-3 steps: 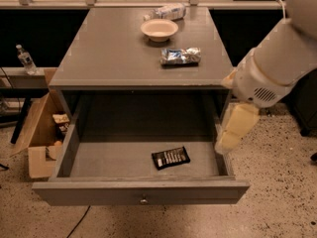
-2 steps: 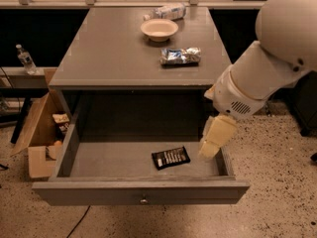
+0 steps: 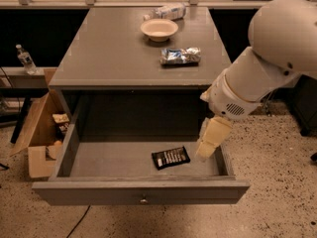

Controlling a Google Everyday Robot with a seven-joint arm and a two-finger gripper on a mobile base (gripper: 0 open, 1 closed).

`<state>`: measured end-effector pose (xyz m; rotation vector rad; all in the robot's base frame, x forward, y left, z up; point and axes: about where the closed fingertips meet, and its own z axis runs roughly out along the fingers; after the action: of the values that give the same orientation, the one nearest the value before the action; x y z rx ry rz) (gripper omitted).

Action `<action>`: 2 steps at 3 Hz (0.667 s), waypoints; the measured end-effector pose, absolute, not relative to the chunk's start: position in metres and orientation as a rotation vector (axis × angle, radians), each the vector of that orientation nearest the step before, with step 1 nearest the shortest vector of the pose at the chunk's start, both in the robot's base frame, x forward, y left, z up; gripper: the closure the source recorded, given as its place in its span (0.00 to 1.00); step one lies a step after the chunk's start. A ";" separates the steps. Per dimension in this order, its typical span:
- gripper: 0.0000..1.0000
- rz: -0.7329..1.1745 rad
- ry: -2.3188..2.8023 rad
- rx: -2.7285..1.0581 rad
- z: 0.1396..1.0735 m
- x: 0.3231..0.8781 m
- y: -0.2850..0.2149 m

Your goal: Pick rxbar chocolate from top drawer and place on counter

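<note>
Arm has swung left since a second ago. The cream gripper [image 3: 205,150] now hangs inside the open grey top drawer [image 3: 143,190], just right of the black rxbar chocolate [image 3: 171,157] lying flat on its floor. I can't tell the claw's state. The grey counter [image 3: 109,58] holds a white bowl [image 3: 159,29], a silver-blue foil packet [image 3: 180,56] and a plastic bottle [image 3: 166,11].

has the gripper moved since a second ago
Yes. The gripper has shifted left and lower, from over the right wall of the top drawer to inside it, closer to the rxbar chocolate.
</note>
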<state>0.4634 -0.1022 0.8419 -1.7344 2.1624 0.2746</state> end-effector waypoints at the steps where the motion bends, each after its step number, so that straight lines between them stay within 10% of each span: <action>1: 0.00 0.310 2.116 -1.801 0.808 0.485 -0.086; 2: 0.00 0.322 2.093 -1.838 0.778 0.504 -0.073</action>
<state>0.5037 -0.0734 0.7783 -1.8385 2.0930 0.3218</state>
